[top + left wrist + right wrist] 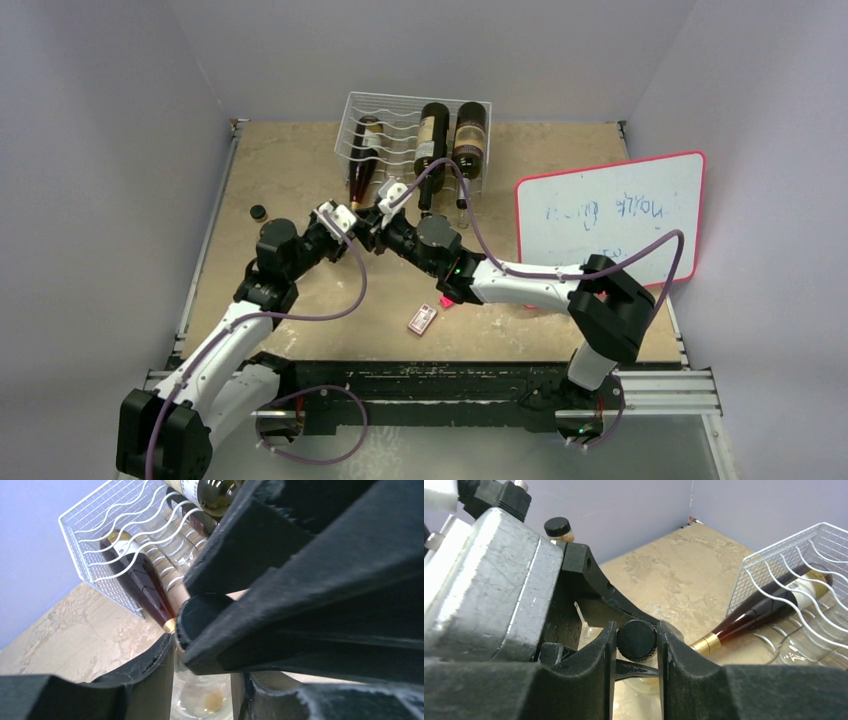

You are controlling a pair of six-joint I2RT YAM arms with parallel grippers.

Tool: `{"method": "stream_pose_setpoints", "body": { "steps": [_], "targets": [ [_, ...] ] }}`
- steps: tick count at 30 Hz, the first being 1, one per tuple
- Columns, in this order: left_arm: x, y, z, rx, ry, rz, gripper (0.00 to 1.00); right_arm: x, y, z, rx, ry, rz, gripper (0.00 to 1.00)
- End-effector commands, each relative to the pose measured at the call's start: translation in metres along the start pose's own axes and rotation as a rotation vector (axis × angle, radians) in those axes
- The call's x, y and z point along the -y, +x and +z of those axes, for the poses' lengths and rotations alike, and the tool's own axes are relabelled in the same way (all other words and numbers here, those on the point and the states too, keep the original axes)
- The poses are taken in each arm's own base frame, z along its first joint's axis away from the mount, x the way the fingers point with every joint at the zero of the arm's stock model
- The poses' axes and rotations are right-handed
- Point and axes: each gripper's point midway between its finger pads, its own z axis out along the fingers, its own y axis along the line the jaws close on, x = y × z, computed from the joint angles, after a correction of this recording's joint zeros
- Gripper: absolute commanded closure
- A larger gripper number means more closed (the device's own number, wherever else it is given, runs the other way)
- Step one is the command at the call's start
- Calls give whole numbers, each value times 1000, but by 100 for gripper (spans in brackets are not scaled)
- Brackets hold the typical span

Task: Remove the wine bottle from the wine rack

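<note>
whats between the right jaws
A black bottle cap on a clear neck, pinched between them; the right wrist view shows it.

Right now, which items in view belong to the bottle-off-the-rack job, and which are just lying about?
Job:
- wine rack
- clear bottle, black-capped, gripped by right gripper and left gripper

Lying about:
- dark red bottle, racked
- cream-labelled bottle, racked
- brown-labelled bottle, racked
- whiteboard
- small pink item
- small black-lidded jar
</note>
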Motion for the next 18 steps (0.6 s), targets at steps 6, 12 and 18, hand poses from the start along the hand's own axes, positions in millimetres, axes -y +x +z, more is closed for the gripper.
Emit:
{"method": "stream_pose_setpoints", "body": {
  "steps": [6,12,18],
  "targets": [
    [-47,-34,-22,111,-274,-20,85,-5,-44,19,-104,19,119,25],
    [-71,-32,-29,81,-411,-98,100,35,-82,8,-132,125,154,17],
    [-103,-48,-25,138,-561,-266,100,82,-109,-29,-97,272,91,13]
  ]
}}
